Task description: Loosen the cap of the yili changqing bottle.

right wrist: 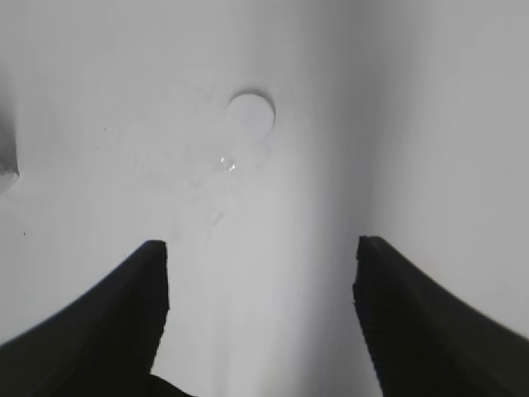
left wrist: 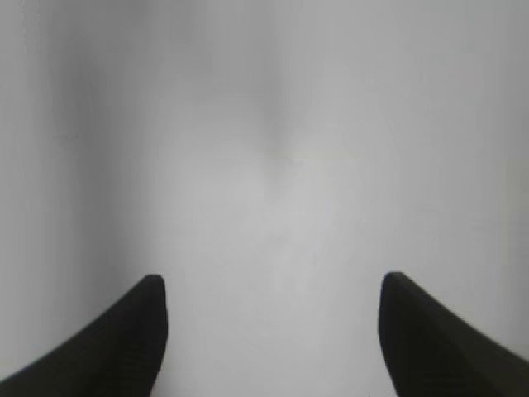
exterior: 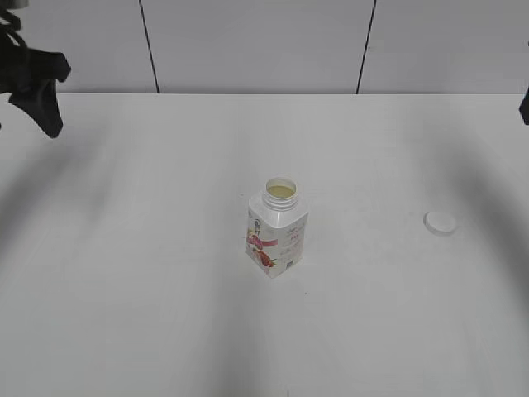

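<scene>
Left end effector (left wrist: pixel 273 331) hangs w/ jaws spread wide and nothing between them, its wrist view showing only bare white tabletop (left wrist: pixel 273 165) beneath; in the exterior view its dark arm sits at the far upper-left corner, raised and well apart from everything on the surface. Right end effector (right wrist: pixel 260 306) likewise stands wide and empty, fingers (right wrist: pixel 124 322) dark at the bottom of its wrist view, w/ the cap (right wrist: pixel 250 114) lying flat on the tabletop ahead of them, apart from both tips. In the exterior view only a sliver of the right arm shows at the right edge. The cap (exterior: pixel 440 222), a small white disc, rests on the right side of the tabletop, well apart from the bottle (exterior: pixel 277 227). The bottle stands upright near the middle of the tabletop, one corner turned toward the camera, neck uncovered and a pale yellowish interior visible through the round mouth; pink-red label w/ fruit pictures wraps its lower body. Neither end effector touches bottle or cap. Behind the tabletop, a pale wall (exterior: pixel 256 41) w/ two dark vertical seams.
</scene>
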Available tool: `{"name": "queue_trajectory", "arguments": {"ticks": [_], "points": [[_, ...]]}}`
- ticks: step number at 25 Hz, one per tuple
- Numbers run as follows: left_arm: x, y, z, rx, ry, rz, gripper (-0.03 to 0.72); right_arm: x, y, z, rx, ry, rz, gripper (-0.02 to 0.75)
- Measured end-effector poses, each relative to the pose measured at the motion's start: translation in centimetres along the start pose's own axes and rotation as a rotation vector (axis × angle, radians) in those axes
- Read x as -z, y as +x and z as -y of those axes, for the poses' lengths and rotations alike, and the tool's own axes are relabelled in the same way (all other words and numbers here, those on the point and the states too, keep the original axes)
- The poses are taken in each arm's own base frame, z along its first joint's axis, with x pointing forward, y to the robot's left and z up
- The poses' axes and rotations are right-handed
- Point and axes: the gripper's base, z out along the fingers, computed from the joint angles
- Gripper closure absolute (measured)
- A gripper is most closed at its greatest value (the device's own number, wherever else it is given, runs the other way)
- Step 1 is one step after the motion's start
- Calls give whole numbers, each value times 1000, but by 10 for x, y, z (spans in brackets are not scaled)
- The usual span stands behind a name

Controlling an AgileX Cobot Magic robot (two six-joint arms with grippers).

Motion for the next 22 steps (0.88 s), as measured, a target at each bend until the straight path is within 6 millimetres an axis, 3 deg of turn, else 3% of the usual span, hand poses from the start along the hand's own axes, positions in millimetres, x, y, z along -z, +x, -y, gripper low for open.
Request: {"name": "queue_trajectory", "arguments": {"ticks": [5,10,16,22], "points": [[38,27,-2,4,12,81,209,25,45,-5,5,2,38,186],[64,74,-6,5,14,130,247,44,94,-9,10,4,84,186],[91,151,-16,5,-19,236,288,57,142,-13,18,8,153,186],[116,237,-23,16,-8,455,293,71,187,-16,32,12,264,186]]}}
